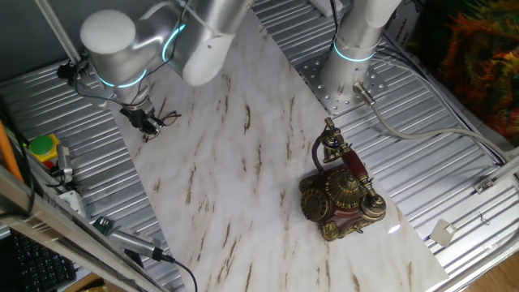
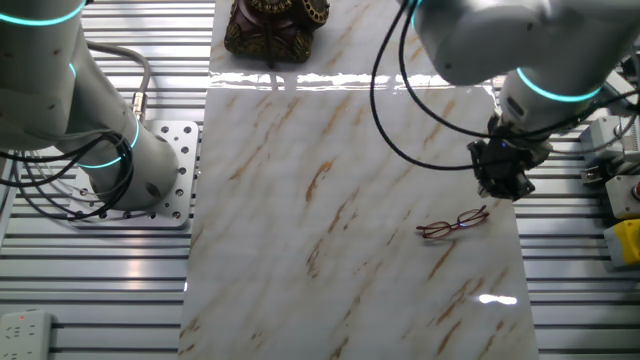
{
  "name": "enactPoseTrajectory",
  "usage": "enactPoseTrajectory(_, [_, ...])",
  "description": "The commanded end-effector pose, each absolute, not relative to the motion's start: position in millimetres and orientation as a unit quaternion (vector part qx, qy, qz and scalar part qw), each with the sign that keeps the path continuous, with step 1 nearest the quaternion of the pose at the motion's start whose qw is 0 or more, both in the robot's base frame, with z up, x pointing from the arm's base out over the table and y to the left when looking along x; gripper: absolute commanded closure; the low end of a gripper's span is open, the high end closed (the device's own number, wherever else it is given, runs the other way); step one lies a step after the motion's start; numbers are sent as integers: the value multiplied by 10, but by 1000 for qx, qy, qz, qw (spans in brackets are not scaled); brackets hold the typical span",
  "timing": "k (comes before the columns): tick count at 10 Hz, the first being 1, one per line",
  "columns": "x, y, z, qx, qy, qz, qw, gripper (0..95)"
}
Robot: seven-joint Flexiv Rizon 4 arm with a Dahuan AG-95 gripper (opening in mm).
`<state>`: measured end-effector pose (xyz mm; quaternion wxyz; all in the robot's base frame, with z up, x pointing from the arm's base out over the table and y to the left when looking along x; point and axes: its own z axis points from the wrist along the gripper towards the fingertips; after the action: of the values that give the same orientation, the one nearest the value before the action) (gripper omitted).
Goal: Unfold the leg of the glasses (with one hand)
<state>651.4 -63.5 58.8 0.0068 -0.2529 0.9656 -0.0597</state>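
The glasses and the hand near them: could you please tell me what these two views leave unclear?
- The hand: in both views the wrist and dark housing cover the fingertips, so open or shut cannot be told.
- The glasses: in the other fixed view, too small and thin to tell whether a leg is folded; in one fixed view the hand partly covers them.
- The antique telephone: cut off by the top edge in the other fixed view.

Bright overhead light; glare streaks on marble tabletop (image 2: 300, 250).

No text, label, brand, number or sign can be read anywhere in either view.
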Motion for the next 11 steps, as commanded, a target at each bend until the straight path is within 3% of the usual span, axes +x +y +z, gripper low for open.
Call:
enactPoseTrajectory(1, [6501,-640,544,-264,963,-62,7,950])
enactPoseTrajectory(11, [6629,-669,322,-303,951,-63,3,950])
